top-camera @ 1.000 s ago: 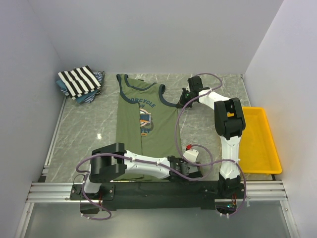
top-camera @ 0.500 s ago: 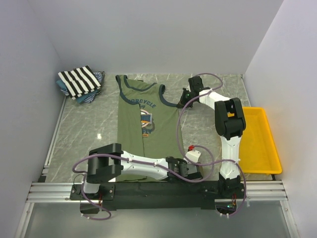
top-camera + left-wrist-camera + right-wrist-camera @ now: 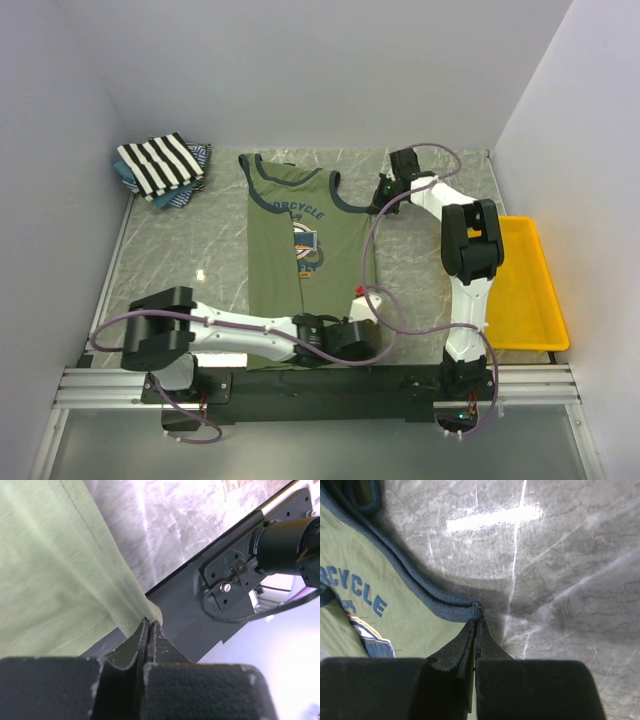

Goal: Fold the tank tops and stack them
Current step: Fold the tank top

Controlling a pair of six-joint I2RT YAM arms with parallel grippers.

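Note:
The olive green tank top with navy trim and a blue-orange chest print lies flat mid-table, its left side folded over. My left gripper is shut on its near right hem corner at the table's front edge. My right gripper is shut on the navy-trimmed far right armhole edge. The black-and-white striped tank top sits folded on blue patterned ones at the far left.
A yellow plastic tray stands at the right edge. The black base rail runs just beyond the hem. White walls close in the table on three sides.
The right gripper has moved slightly right with the cloth, shifting the olive tank top slightly to the right. The left arm's elbow has swung out to the left.

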